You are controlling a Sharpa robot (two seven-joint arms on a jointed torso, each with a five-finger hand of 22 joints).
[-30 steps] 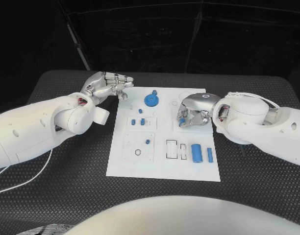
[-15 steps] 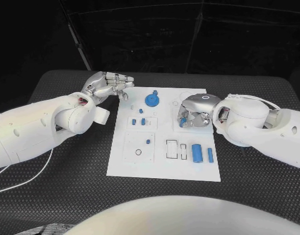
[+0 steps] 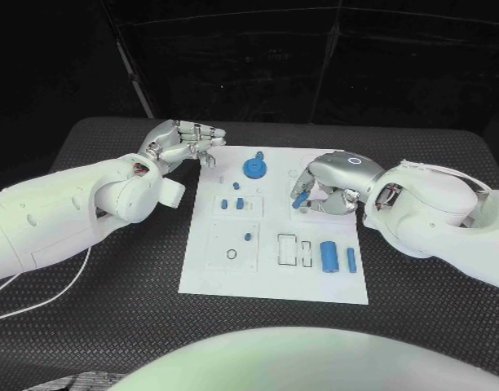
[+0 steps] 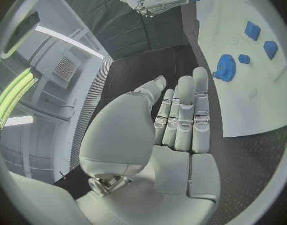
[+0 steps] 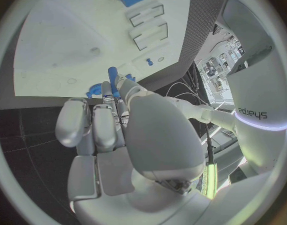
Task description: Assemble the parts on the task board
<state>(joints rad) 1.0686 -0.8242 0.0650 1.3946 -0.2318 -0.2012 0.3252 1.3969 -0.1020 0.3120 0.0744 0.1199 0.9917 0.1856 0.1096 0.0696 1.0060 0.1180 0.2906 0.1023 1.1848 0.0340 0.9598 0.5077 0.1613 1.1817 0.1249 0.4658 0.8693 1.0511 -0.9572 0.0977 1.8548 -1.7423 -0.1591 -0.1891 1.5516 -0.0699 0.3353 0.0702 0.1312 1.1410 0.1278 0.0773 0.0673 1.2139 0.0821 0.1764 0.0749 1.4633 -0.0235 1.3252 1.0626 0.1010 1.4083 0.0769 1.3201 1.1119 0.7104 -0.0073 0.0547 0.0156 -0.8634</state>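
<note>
The white task board (image 3: 209, 273) lies in the middle of the table. My right hand (image 3: 329, 181) hovers over its far right part and pinches a small blue peg (image 3: 300, 194) between thumb and fingers; the right wrist view shows the peg (image 5: 112, 81) sticking out past the fingertips above the board (image 5: 62, 45). My left hand (image 3: 183, 143) hangs beside the board's far left corner, fingers stretched out side by side (image 4: 181, 110), holding nothing. A blue gear (image 3: 254, 169) sits at the far middle of the board.
Small blue pieces (image 3: 239, 202) lie below the gear, and another (image 3: 247, 236) sits in a square outline. Two blue cylinders (image 3: 328, 253) lie side by side at the near right. Black table mat (image 3: 108, 326) surrounds the board.
My right hand has turned and lifted slightly with the blue peg still in it. The left hand has stayed where it was.
</note>
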